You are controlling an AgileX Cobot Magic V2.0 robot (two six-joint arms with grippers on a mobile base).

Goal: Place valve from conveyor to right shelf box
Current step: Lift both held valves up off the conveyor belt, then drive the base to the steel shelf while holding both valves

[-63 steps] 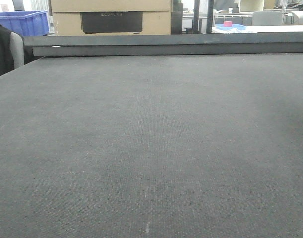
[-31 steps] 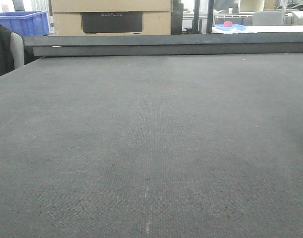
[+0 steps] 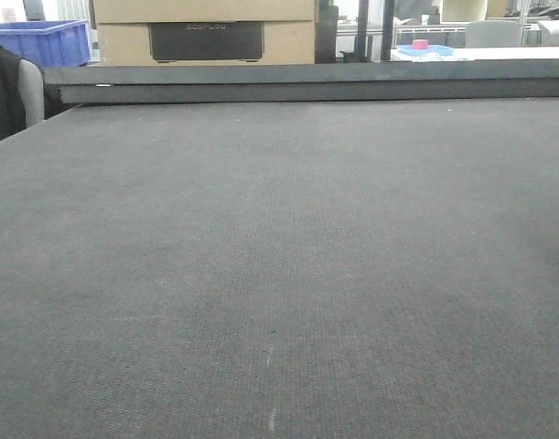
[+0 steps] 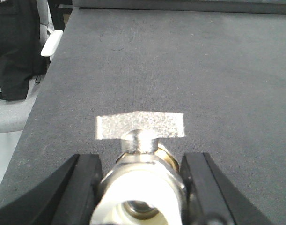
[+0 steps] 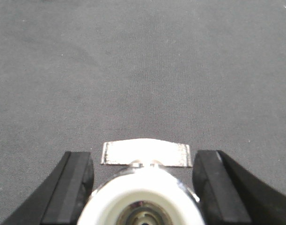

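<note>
Left pincer (image 4: 140, 156): closed on the left valve (image 4: 142, 187), with the fingers (image 4: 89, 178) pressed to its hex body. Right pincer (image 5: 143, 153): the right valve (image 5: 140, 199) is seated between the fingers and judged clamped likewise.

Each valve's long axis is aligned with its pincer. The bore is turned toward the wrist camera, and the flat silver handle (image 4: 140, 125) is laid crosswise just beyond.

Both valves are seen over the conveyor (image 3: 279, 256); contact with the belt cannot be told. No shelf box is seen, and the right arm is judged nearer to it.

No marking is read on either valve. Faint lettering on the carton (image 3: 206, 37) beyond the rail (image 3: 306, 87) seems to read ECOFLOW.
</note>
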